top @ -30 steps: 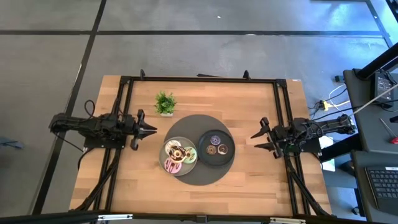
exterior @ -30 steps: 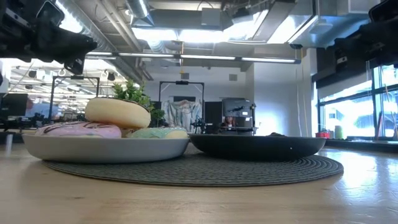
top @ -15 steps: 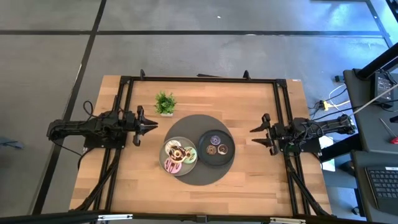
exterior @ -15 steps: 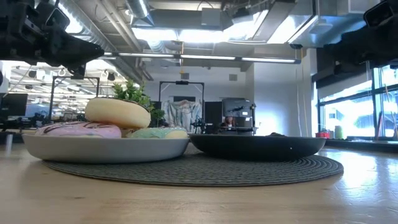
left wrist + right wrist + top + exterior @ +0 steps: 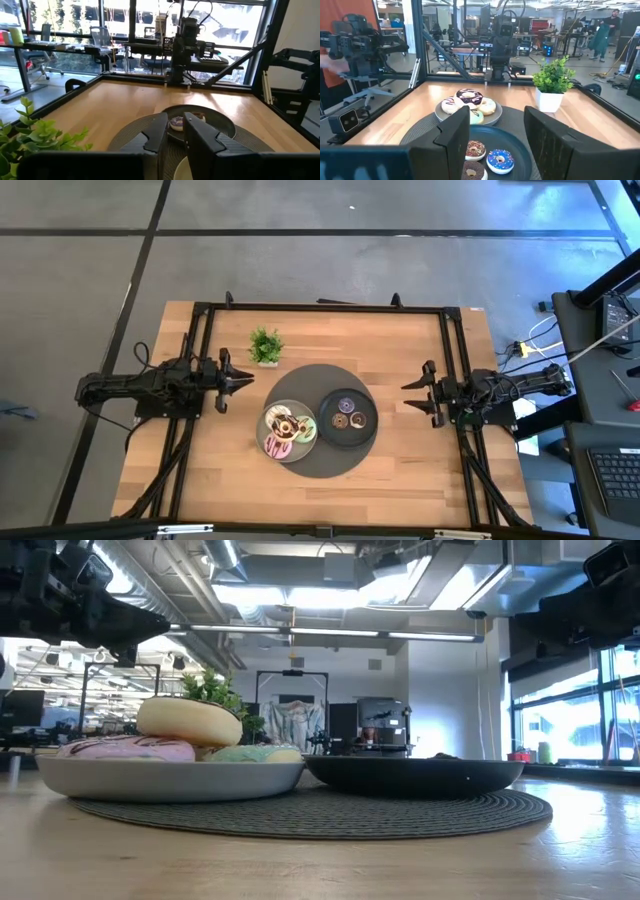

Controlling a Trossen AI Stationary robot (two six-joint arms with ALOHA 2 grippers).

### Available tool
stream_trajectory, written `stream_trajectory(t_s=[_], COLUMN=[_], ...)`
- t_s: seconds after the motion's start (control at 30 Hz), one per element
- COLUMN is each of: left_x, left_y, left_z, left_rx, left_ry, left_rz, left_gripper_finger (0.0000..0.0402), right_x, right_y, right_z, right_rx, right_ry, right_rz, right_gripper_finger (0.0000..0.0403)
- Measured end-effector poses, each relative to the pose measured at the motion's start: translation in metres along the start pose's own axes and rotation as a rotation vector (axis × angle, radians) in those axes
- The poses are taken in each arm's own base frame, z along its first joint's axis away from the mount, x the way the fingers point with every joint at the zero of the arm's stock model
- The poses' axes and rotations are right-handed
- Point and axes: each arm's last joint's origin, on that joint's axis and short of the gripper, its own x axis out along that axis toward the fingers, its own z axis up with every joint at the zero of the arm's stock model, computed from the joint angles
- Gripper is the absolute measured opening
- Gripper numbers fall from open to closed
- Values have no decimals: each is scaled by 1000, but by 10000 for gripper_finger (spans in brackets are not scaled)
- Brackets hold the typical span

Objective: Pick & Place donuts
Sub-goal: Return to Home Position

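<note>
Several donuts [image 5: 288, 432] are piled on a grey plate [image 5: 271, 414]: cream [image 5: 190, 720], pink with dark stripes [image 5: 125, 748], green [image 5: 255, 753] and chocolate with white drizzle [image 5: 468, 95]. Three small donuts [image 5: 500, 159] lie in a dark plate [image 5: 370, 430] beside it. Both plates stand on a round dark mat [image 5: 305, 375]. My left gripper [image 5: 247, 383] hovers slightly open over the table, left of the mat. My right gripper [image 5: 405, 396] hovers open, right of the mat. Neither holds anything.
A small potted plant [image 5: 265, 346] stands on the table behind the mat, near my left gripper. A dark frame [image 5: 320, 308] runs along the table's far and side edges. Bare wood [image 5: 400, 345] lies around the mat.
Both grippers have drifted slightly toward the table's far edge, staying level above the wood. The donuts and plates have not moved.
</note>
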Motion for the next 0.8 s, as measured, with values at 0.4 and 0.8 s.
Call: stream_trajectory(t_s=[0.4, 0.8], left_x=[0, 0], left_y=[0, 0], left_z=[0, 0], left_rx=[0, 1], left_ry=[-1, -1], left_rz=[0, 1], left_gripper_finger=[52, 58], right_x=[0, 0], right_y=[0, 0], right_z=[0, 0], right_rx=[3, 3], right_ry=[0, 0], right_rz=[0, 0], right_gripper_finger=[188, 188])
